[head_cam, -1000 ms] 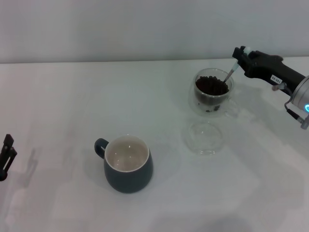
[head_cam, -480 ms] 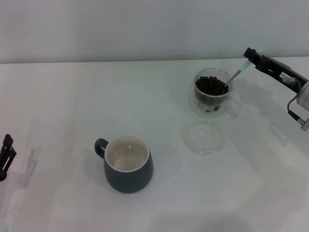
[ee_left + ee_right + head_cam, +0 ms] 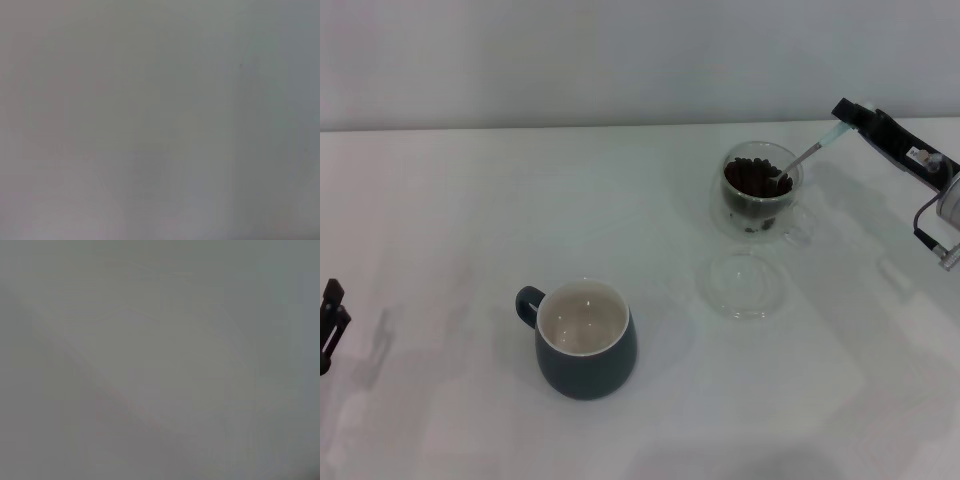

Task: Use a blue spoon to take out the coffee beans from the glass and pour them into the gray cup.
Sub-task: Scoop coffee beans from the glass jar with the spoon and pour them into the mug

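Note:
The glass (image 3: 761, 193) stands at the back right of the table, filled with coffee beans (image 3: 754, 176). The blue spoon (image 3: 809, 152) slants down into the glass, its bowl among the beans at the right side. My right gripper (image 3: 849, 115) is shut on the spoon's pale blue handle end, up and to the right of the glass. The gray cup (image 3: 584, 340) stands in the front middle, its white inside empty, handle to the left. My left gripper (image 3: 330, 322) is parked at the left edge. Both wrist views show only a blank grey surface.
A flat clear round glass dish (image 3: 743, 285) lies on the white table (image 3: 470, 220) just in front of the glass, between it and the gray cup. A pale wall runs along the table's back edge.
My right gripper has drawn back to the right and turned, so the spoon now leans at a lower slant with its bowl still in the beans. The left arm has barely moved.

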